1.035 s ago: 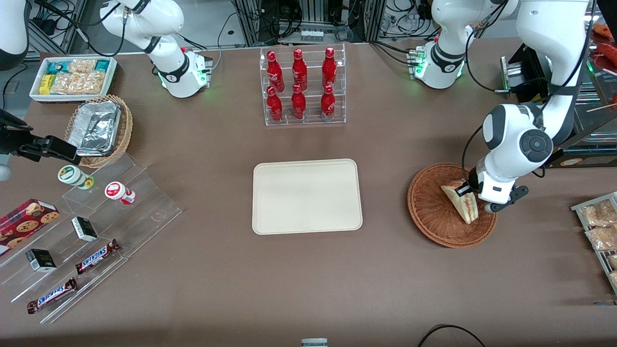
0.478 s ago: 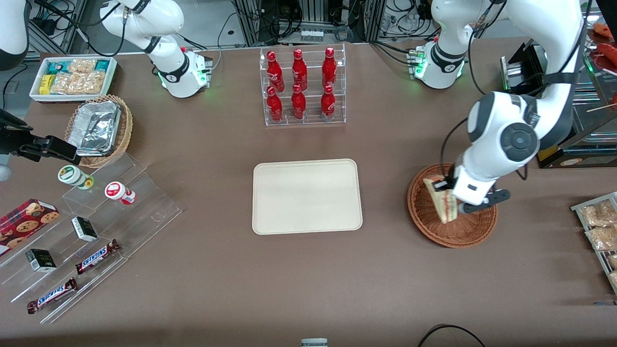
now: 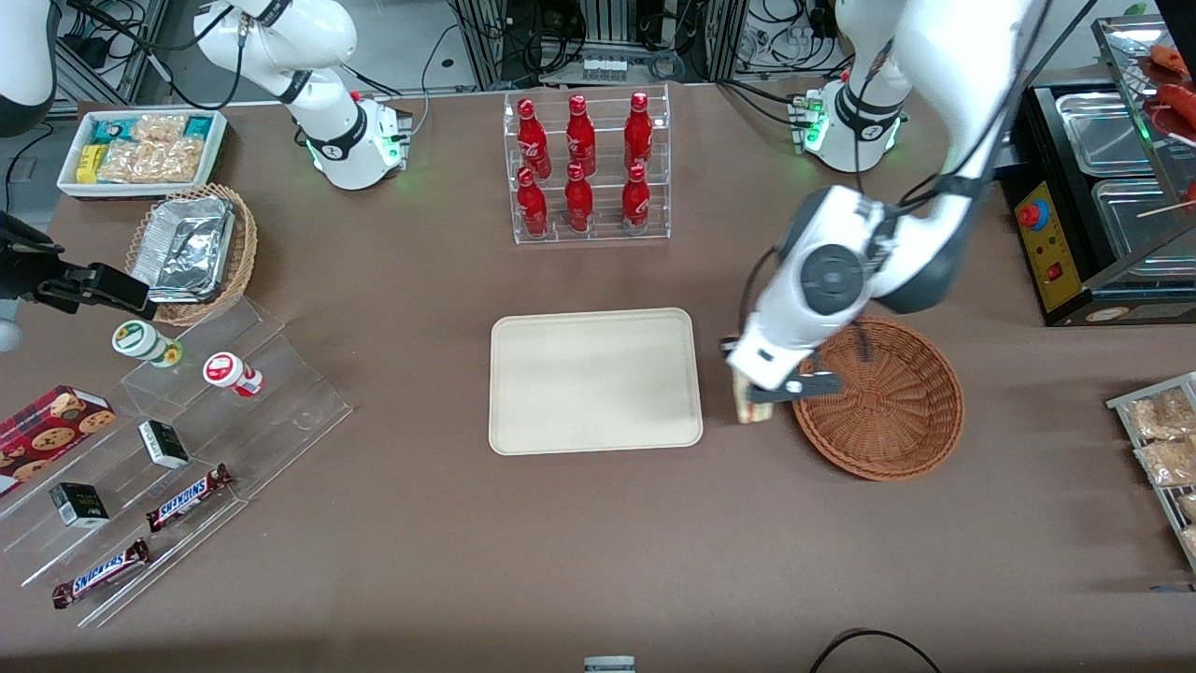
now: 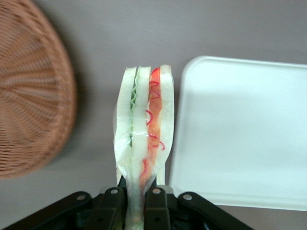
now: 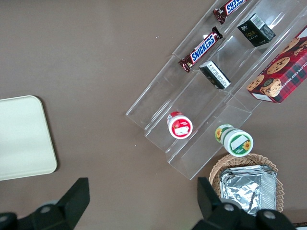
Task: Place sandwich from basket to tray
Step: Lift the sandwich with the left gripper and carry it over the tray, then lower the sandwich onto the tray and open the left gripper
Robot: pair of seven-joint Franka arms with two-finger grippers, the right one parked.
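Gripper (image 4: 136, 203) pinched sandwich (image 4: 142, 139) by its end, up in air between basket (image 3: 883, 397) and tray (image 3: 594, 380). Thin hold, slippery wrap: could slip, could drop early.

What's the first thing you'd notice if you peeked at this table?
The white robot arm's pincer, in the air between the round reddish-brown wicker basket and the flat cream rectangular tray, is shut on a clear-wrapped triangular sandwich with red and green filling. Next come six shiny red bottles in a clear rack, farther from the front camera than the tray.
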